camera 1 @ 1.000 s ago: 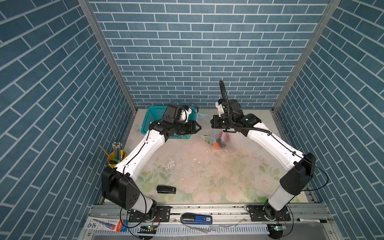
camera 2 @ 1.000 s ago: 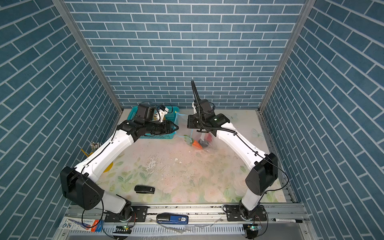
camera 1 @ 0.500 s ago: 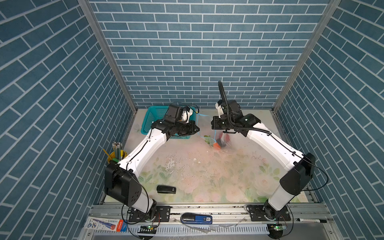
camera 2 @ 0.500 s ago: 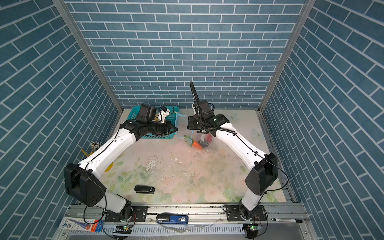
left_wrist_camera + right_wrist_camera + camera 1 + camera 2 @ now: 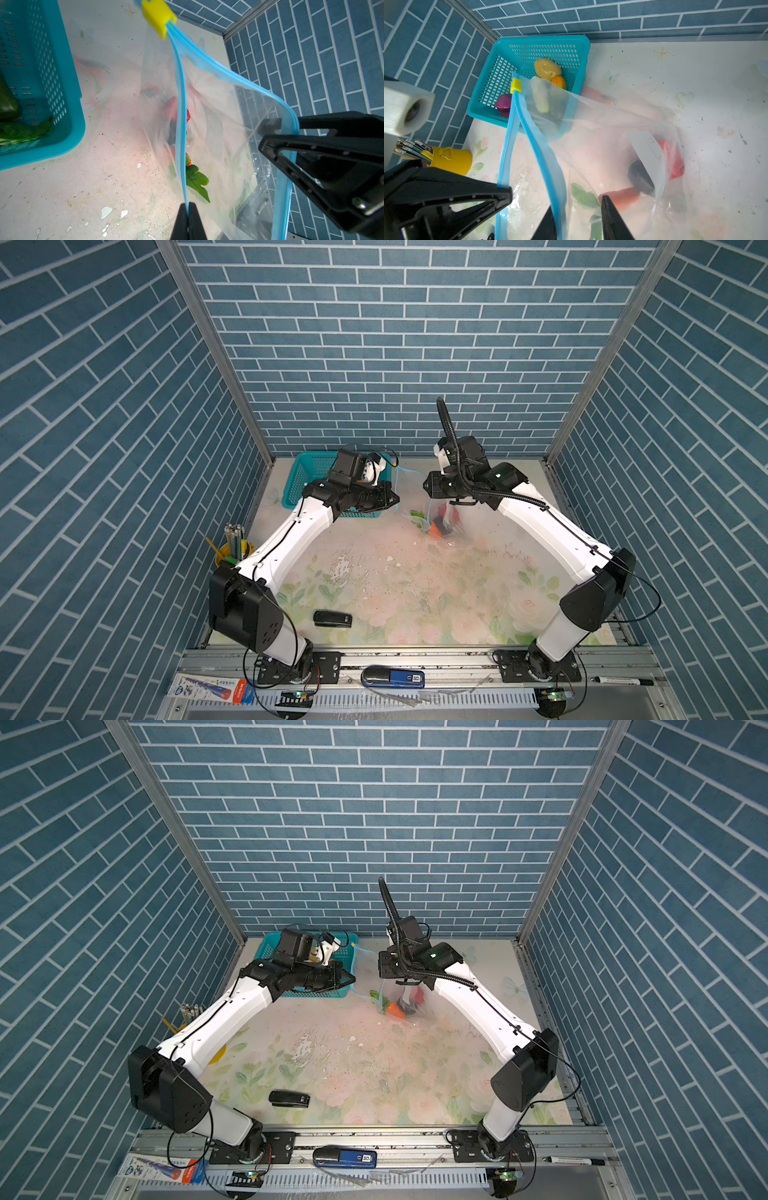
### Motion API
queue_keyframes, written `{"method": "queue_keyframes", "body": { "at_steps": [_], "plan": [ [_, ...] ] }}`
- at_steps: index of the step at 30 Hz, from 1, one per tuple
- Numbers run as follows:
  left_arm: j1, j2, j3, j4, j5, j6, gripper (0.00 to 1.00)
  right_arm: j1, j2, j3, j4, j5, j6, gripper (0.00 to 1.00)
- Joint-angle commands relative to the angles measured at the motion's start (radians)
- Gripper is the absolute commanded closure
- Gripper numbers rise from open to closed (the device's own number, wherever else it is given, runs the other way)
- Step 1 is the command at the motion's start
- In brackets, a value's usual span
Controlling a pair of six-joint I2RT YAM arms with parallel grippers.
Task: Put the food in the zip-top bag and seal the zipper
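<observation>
Your left gripper (image 5: pixel 188 209) now clamped on the zipper (image 5: pixel 180 104), right gripper (image 5: pixel 578 202) newly parted, zip-top bag (image 5: pixel 612 124) holding carrot (image 5: pixel 620 197), strawberry (image 5: pixel 675 160), basket (image 5: pixel 542 40) holding potato (image 5: pixel 547 68)

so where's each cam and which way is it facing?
Both top views: overhead from the front, facing down at the table; both arms whole, left fingers and right fingers at the bag.
Left wrist: along the left fingers, shut on the zipper, toward the right fingers.
Right wrist: past the open right fingers, toward the basket.
Wrist views share bag, zipper, basket.
</observation>
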Motion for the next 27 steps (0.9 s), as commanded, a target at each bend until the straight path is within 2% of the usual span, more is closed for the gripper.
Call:
{"method": "queue_keyframes", "body": {
  "at_steps": [1, 5, 14, 19, 23, 27],
  "plan": [
    [-0.001, 0.014, 0.021, 0.014, 0.007, -0.001, 0.98, 0.018, -0.042, 0.053, -0.064, 0.027, -0.016, 0.65],
    [-0.001, 0.014, 0.023, 0.016, 0.009, -0.002, 0.98, 0.037, -0.037, 0.093, -0.097, 0.042, -0.022, 0.65],
    [-0.001, 0.003, 0.014, 0.017, 0.010, -0.001, 0.98, 0.052, -0.030, 0.118, -0.108, 0.053, -0.027, 0.82],
    [0.000, -0.001, 0.014, 0.019, 0.010, 0.000, 0.98, 0.052, -0.016, 0.125, -0.116, 0.049, -0.029, 0.89],
    [-0.002, 0.000, 0.011, 0.021, 0.011, -0.002, 0.98, 0.053, -0.014, 0.131, -0.119, 0.046, -0.027, 0.98],
    [-0.001, 0.003, 0.011, 0.030, 0.017, -0.008, 0.98, 0.053, -0.025, 0.132, -0.119, 0.061, -0.028, 1.00]
  ]
}}
